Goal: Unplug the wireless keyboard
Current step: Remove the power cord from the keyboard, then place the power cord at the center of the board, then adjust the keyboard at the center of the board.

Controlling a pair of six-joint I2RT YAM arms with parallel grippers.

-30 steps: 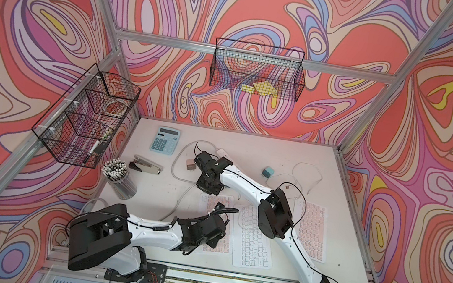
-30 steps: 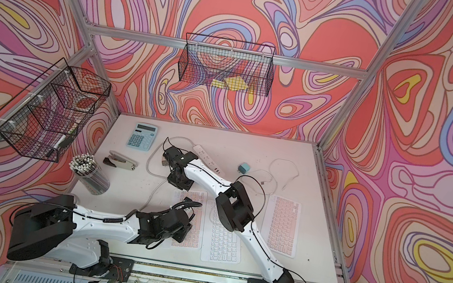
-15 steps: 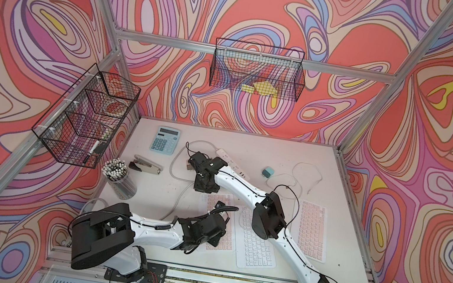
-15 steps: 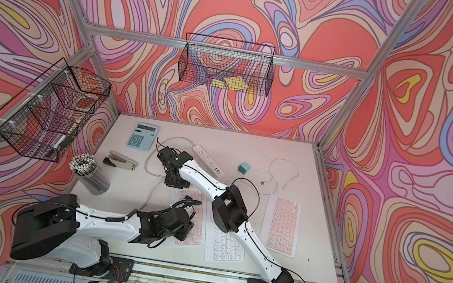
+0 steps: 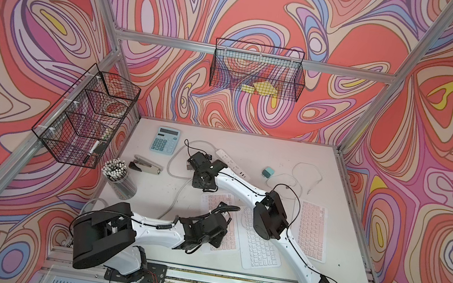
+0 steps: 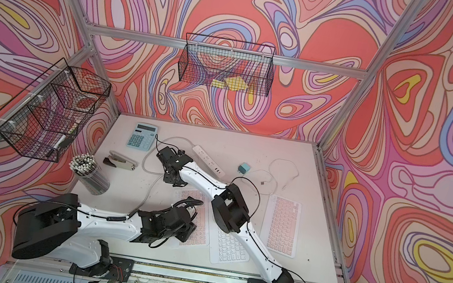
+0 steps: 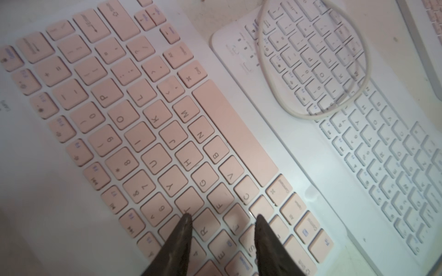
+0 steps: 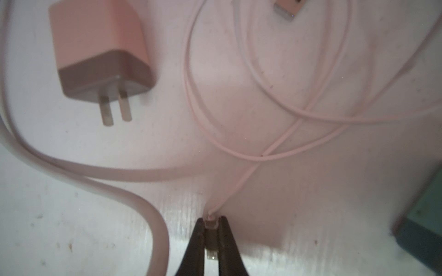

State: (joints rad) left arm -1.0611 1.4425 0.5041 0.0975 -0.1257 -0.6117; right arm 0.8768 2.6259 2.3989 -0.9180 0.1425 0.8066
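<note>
The left end effector (image 7: 223,216), jaws parted and gripping nothing, is resting its tips on the pink-keyed white plastic wireless keyboard (image 7: 143,119), which is lying leftmost of three on the white bench (image 5: 264,148). The right end effector (image 8: 211,218) is clenching the small white cable plug (image 8: 211,239), well apart from that keyboard. The unplugging is looking finished; the next move is calling for lowering the plug and letting go.

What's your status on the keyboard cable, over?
Right hand shut on cable plug, plug end free. Left hand open, tips on pink keyboard. Thick cord lies near the plug.
</note>
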